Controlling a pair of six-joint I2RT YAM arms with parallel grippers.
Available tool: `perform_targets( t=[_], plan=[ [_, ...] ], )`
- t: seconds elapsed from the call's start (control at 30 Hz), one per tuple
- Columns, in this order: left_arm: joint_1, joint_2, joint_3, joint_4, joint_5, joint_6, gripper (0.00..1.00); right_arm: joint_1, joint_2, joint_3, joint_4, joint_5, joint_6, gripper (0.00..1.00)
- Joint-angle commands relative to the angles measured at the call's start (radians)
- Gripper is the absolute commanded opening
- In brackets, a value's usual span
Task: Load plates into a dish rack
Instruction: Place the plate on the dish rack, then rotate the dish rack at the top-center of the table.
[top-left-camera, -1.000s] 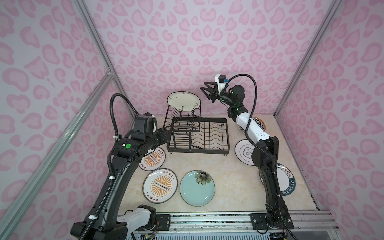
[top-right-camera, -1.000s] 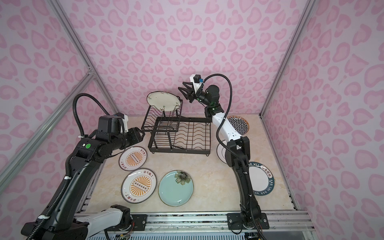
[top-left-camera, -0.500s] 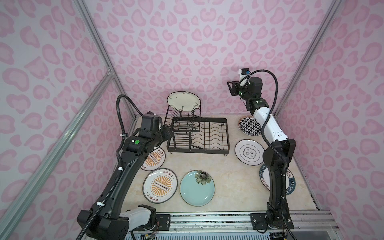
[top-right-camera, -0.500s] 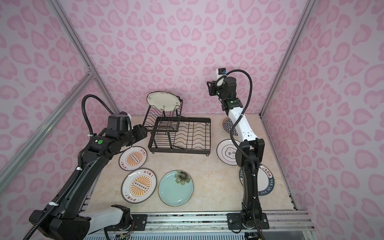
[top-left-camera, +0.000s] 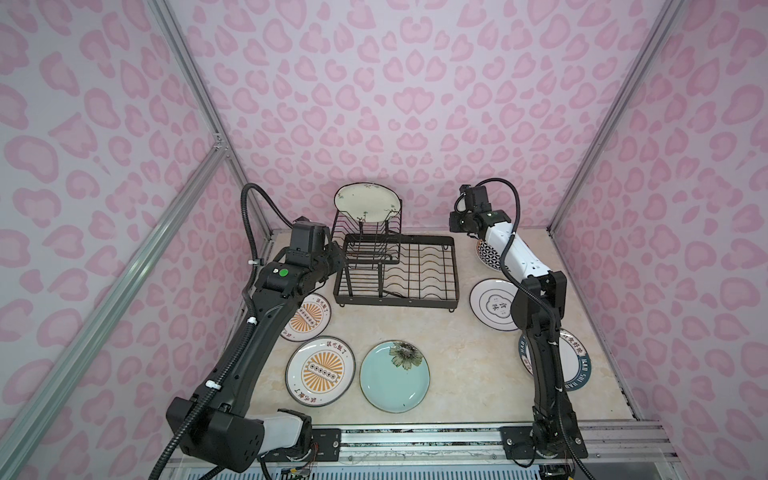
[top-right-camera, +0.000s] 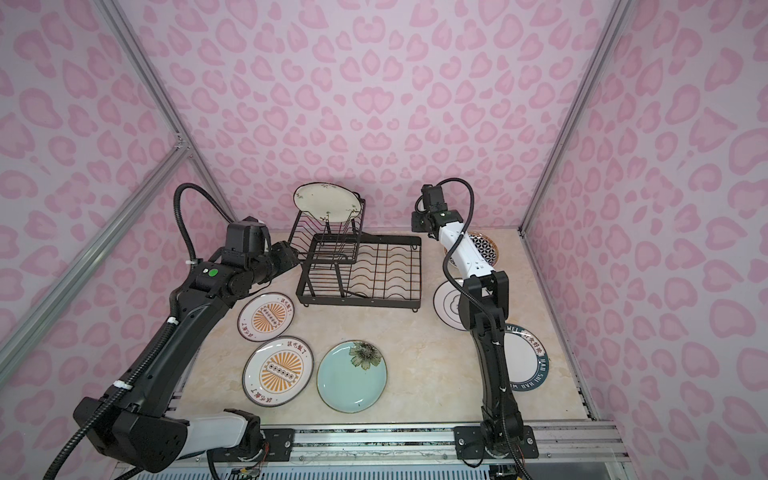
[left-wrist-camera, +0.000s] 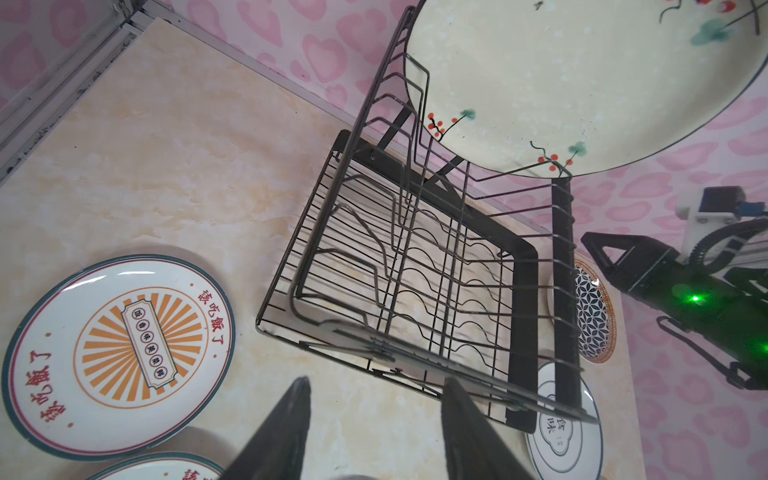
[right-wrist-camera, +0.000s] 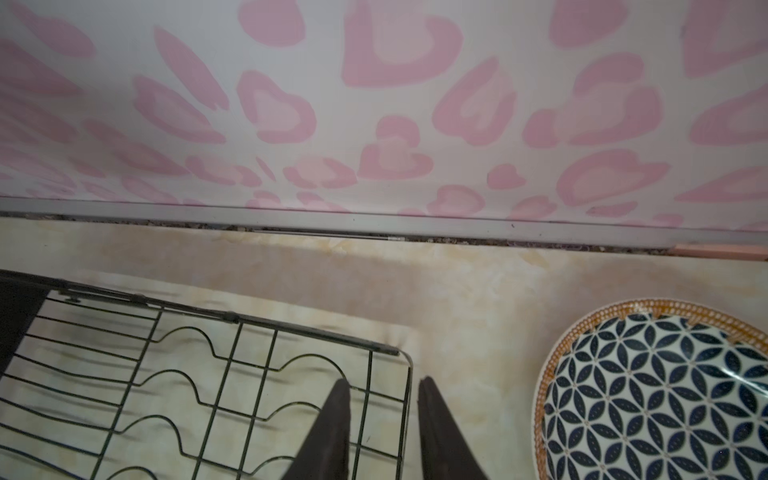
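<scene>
In both top views I see the dish rack with one cream plate standing on edge in its upper basket. Six other plates lie flat on the table around the rack.

Left wrist: my left gripper is spread just beside the rack's rim, holding nothing.

Right wrist: my right gripper shows a narrow gap above the rack's corner and holds nothing. The geometric plate lies near the rack.

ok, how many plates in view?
7. Cream plate in the dish rack's upper basket; six flat on the table: two orange sunburst plates, teal flowered plate, cloud-outline plate, teal-lettered plate, geometric plate. Arms partly cover some.
</scene>
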Motion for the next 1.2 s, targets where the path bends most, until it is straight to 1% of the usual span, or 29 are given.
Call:
perform_targets(
  t=[0.0,0.17,0.67,0.83,1.07,1.17],
  plan=[
    [0.001,0.009,0.009,0.03,-0.007,0.004,0.53,0.003,0.011,-0.041,-0.016,0.032,0.004,0.27],
    [0.001,0.012,-0.013,0.047,0.006,-0.006,0.53,0.002,0.027,-0.066,-0.022,0.052,0.006,0.25],
    [0.0,0.022,-0.034,0.065,0.011,-0.013,0.53,0.001,0.147,0.036,-0.096,0.012,0.011,0.21],
    [0.001,0.035,-0.032,0.065,-0.001,-0.008,0.53,0.001,0.148,0.038,-0.103,0.0,0.026,0.16],
    [0.0,0.053,-0.028,0.071,-0.005,-0.007,0.53,0.001,0.142,0.038,-0.131,-0.005,0.037,0.01],
    [0.001,0.063,-0.03,0.073,-0.005,-0.005,0.53,-0.001,0.139,0.033,-0.145,-0.007,0.047,0.0]
  ],
)
